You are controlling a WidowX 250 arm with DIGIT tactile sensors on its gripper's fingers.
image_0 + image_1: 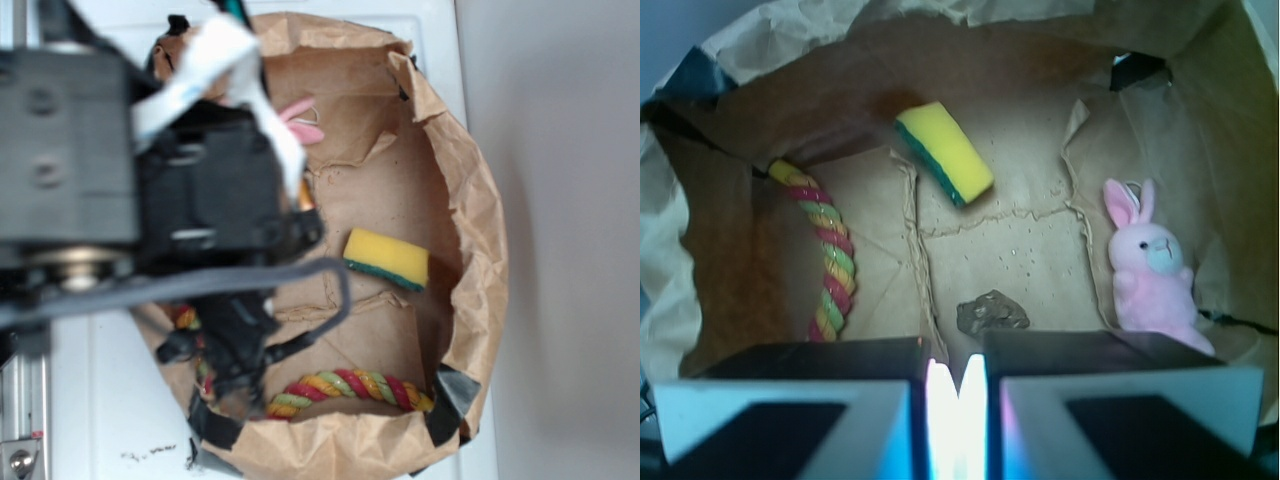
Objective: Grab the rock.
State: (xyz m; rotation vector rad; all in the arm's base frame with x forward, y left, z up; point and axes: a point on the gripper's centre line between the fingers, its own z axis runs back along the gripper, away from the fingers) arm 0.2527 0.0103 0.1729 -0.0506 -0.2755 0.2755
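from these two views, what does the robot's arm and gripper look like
The arm is blocky black plastic with screw holes, a white ribbon cable draped over it and a grey cable looping beneath. In the wrist view, the gripper shows two black fingers with pale edges.

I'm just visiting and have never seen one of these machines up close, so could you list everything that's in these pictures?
Paper bag: one, brown and crinkled, laid open with taped edges; it holds everything below.
Rock: one, dark brown-grey, on the bag floor just ahead of the gripper in the wrist view.
Sponge: one, yellow with a green underside, towards the far side of the bag floor.
Rope: one, braided in red, yellow and green, curved along the bag's left wall in the wrist view.
Toy bunny: one, pink, against the right wall in the wrist view.
Robot arm: one, black, hanging over the bag.
Gripper: one, fingers nearly together, holding nothing.
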